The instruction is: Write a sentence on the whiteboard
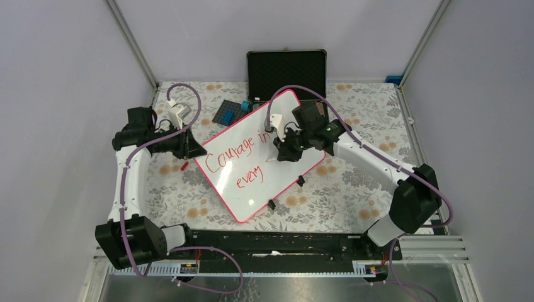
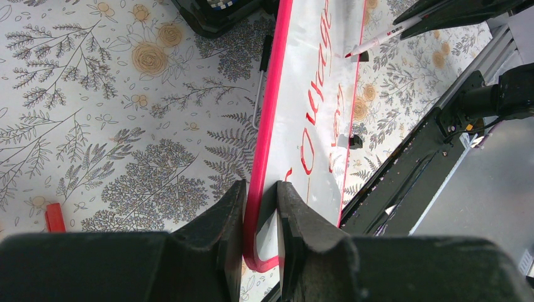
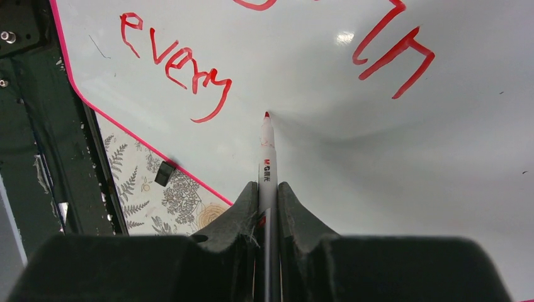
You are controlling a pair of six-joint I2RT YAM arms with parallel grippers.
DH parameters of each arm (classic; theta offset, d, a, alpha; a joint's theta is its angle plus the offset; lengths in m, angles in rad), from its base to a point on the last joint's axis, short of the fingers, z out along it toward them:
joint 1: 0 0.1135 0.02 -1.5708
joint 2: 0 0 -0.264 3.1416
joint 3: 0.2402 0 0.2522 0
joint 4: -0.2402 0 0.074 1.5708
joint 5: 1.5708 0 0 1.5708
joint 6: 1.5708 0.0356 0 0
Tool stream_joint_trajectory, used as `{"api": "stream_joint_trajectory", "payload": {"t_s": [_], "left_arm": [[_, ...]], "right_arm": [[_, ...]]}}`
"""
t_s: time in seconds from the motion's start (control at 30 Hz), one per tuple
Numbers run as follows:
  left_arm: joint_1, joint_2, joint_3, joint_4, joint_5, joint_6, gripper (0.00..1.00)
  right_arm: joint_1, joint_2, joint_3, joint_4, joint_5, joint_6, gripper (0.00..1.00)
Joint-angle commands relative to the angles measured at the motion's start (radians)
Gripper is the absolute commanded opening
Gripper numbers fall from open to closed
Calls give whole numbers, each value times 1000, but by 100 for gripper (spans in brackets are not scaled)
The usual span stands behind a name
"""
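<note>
Whiteboard (image 1: 272, 178) lying askew across the middle of the flower-printed tabletop (image 1: 352, 182), one corner toward the black case (image 1: 286, 72) at the rear, another toward the arm bases. Left jaws clamped on the pink frame at the board's left corner, seemingly as an anchor against sliding or turning under the pen's push. Right jaws shut tight on a red marker (image 3: 267, 151), barrel running straight out between them, tip down at the glossy surface just past the end of "every". Touching or just off it: hard to tell from the wrist view.

Sentence (image 1: 236, 154) so far in two red lines, "Courage in" above and "every" below. By that reckoning most of the way done, with "step," to follow on the second line. Bare white to the right of the tip, enough room by the look of it. Marker gripped well back on the barrel and nearly in line with the wrist, probably for firm control of each stroke.

Two small black clips (image 1: 271, 204) on the long edge nearest the right arm, clear of the writing. Small red cap (image 2: 55, 217), likely the marker's, loose on the tabletop beside the left jaws and out of the pen's path. Likely risks: a smear of fresh ink from the right arm crossing "in", or a slip of the frame in the left grip.
</note>
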Motion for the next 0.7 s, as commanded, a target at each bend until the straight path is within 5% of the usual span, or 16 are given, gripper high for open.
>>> {"api": "stream_joint_trajectory", "payload": {"t_s": [0.0, 0.67], "left_arm": [[-6, 5, -14, 27, -26, 32, 2], [-6, 4, -15, 28, -27, 33, 2]], "right_arm": [[14, 16, 48, 22, 13, 8, 0], [58, 24, 38, 21, 32, 1, 0]]}}
